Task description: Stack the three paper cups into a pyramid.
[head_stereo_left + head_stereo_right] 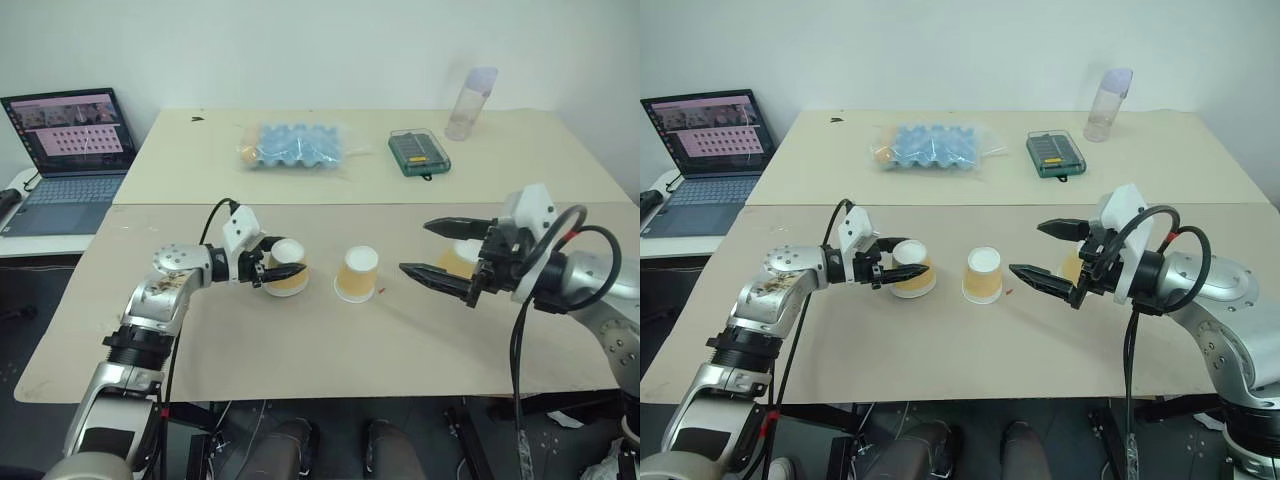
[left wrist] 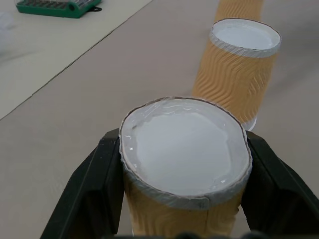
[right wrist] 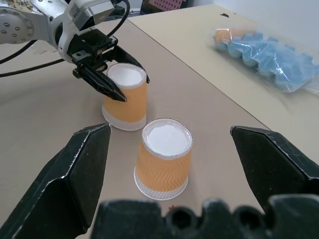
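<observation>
Three paper cups [image 1: 357, 273] upside-down, axes vertical; left tool [image 1: 283, 268] clenched on one; right tool [image 1: 436, 250] released.

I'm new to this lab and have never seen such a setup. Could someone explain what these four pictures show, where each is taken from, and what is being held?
It is a two-armed humanoid robot at a table. Two pictures come from cameras in its head, looking down over its arms; the other two come from a camera on each wrist, looking along that arm's black fingers.

The left end effector is shut on an upside-down paper cup. A second cup stands upside down next to it, apart. A third cup sits behind the right end effector, which is open and holds nothing.

Farther back lie a blue egg tray in plastic, a green case and a clear bottle. A laptop stands on a side table to the robot's left.
</observation>
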